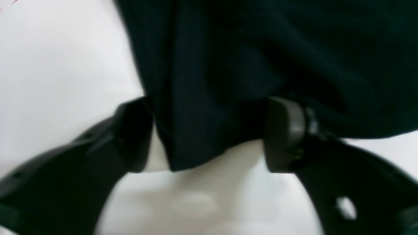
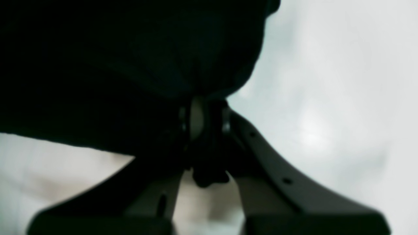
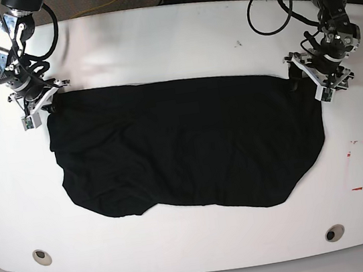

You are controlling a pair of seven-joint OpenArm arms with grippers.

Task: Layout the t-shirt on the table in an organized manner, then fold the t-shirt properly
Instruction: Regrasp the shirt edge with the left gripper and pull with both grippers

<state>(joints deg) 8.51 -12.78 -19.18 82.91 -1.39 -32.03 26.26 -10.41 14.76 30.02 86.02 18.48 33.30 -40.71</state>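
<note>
Cloth condition first: the t-shirt (image 3: 190,148) lies spread across the middle of the desk (image 3: 154,38), rumpled, with an uneven near edge and creases through the body. We judge it light, limp and without any stiffness; it will sag and drag wherever it is unsupported, and the glossy desk surface will probably let it slide. Breakage is no concern; bunching is.

We find the right gripper (image 2: 207,127) at the far corner on the base view's left, its jaws closed on a pinch of fabric. The left gripper (image 1: 209,133) sits at the opposite far corner; its jaws stand apart with a fold of black cloth hanging between them, and we see no firm pinch on that side.

Hold points, in our judgement: the two far corners or the hem, taken together so the fabric tensions evenly; a single-sided pull would skew it.

Containers: none in view. A red outline mark (image 3: 361,165) lies on the desk well apart from the cloth.
</note>
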